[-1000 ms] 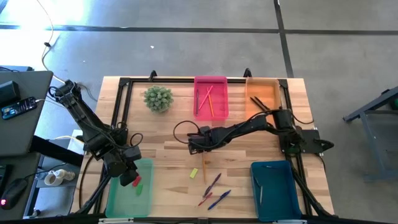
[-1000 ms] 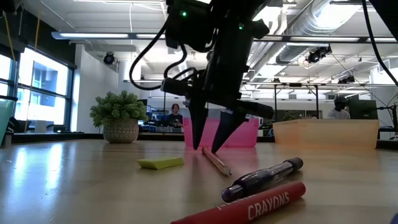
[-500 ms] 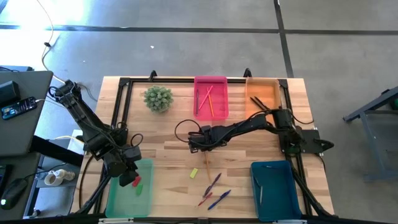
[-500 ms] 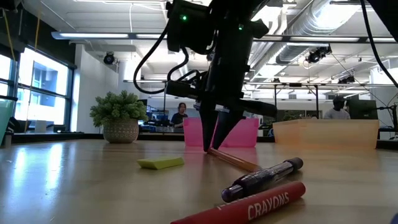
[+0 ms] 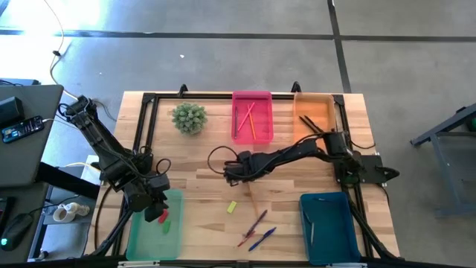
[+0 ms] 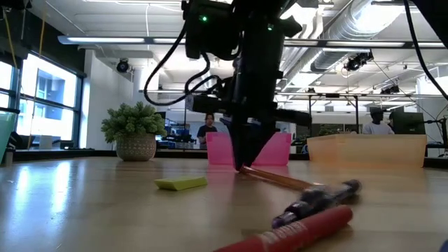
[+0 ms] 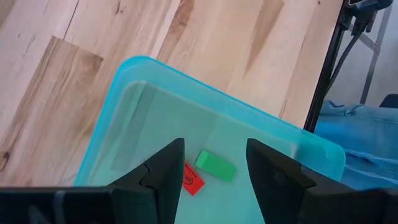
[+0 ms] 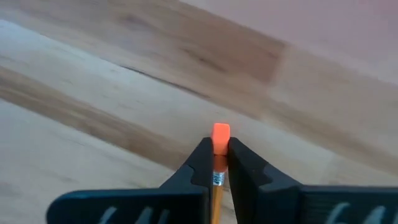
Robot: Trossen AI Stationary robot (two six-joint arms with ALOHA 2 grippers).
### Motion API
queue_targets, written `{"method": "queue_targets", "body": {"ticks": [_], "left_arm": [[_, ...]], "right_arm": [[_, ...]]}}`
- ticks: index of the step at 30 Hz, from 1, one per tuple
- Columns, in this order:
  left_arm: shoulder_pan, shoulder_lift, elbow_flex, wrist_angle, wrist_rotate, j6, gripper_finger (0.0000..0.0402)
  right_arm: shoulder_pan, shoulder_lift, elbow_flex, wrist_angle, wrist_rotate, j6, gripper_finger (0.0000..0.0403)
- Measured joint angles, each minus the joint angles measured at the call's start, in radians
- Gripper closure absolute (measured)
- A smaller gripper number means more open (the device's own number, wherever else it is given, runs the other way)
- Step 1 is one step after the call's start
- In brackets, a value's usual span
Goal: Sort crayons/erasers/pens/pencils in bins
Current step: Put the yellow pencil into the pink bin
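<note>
Crayon (image 6: 297, 234), pen (image 6: 318, 198): near desk edge, beside the pencil's low tip; a swing could knock them.
Left gripper (image 7: 210, 163): part open, over green bin (image 5: 152, 242) at near-left corner.
Right gripper (image 8: 217, 163): mid-desk, pinching pencil (image 8: 219, 140) at its eraser end (held end-on; may pivot or slip).
Pink bin (image 5: 252, 116): far edge, likely target.

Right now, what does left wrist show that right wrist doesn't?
Only the left wrist view shows the light green bin with a green eraser and a red eraser inside, framed by the open left gripper above it. Only the right wrist view shows the right gripper shut on an orange pencil, orange eraser tip poking out. Both share the wooden table.
</note>
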Motion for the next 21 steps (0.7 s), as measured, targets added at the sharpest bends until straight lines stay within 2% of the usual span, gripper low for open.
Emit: {"method": "queue_targets", "body": {"ticks": [11,21], "left_arm": [[0.000,0.000,0.000,-0.002,-0.006,0.030,0.0241],[0.000,0.000,0.000,-0.003,-0.077,0.030,0.0241]], "right_arm": [[-0.014,-0.003,0.193,-0.202,0.146,-0.050,0.0391],[-0.086,-0.003,0.442,-0.325,0.322,-0.241,0.0391]]}}
